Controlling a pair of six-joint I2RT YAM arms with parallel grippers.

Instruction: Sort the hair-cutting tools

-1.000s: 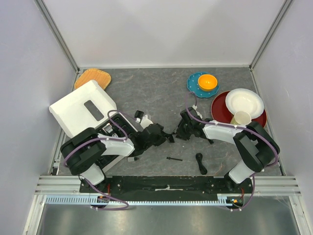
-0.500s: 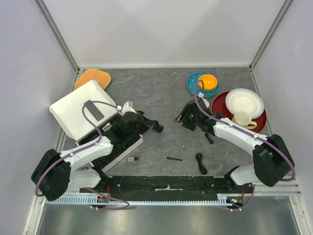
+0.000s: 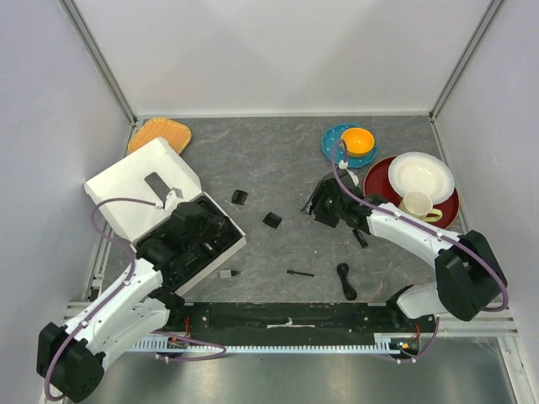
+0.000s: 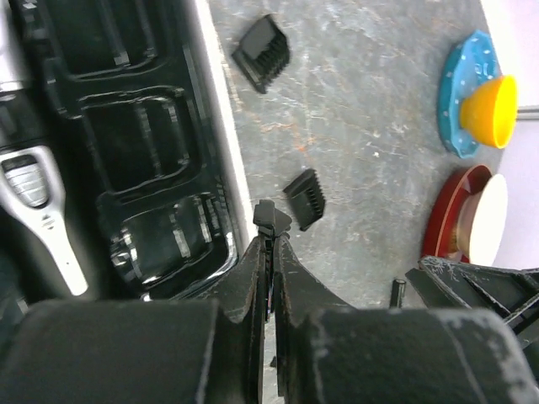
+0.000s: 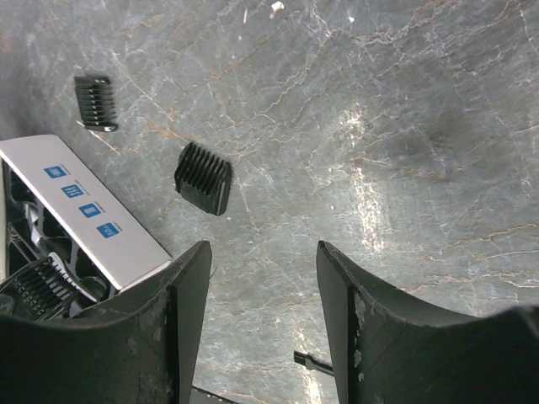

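The black-and-silver clipper lies lengthwise in the black moulded tray of the white box, off to the left of the left gripper's fingers. Two ribbed black guards lie loose on the grey table. The near comb guard is just right of the left gripper's tips, and the far comb guard is well ahead of them. A third comb guard sits in the tray, low and left of the right gripper. The thin black brush and the black cable lie behind the right gripper, toward the arm bases. A small light-grey bit rests just beside the box's near corner.

The left arm bends forward from its base over the box. The left gripper is over the tray's right rim with its fingers pressed together and a small dark piece between them. Whether it touches the rim cannot be told.

The right arm stretches forward and leftward. The right gripper hangs over bare table with its fingers spread and empty, and both loose guards lie ahead and to its left.
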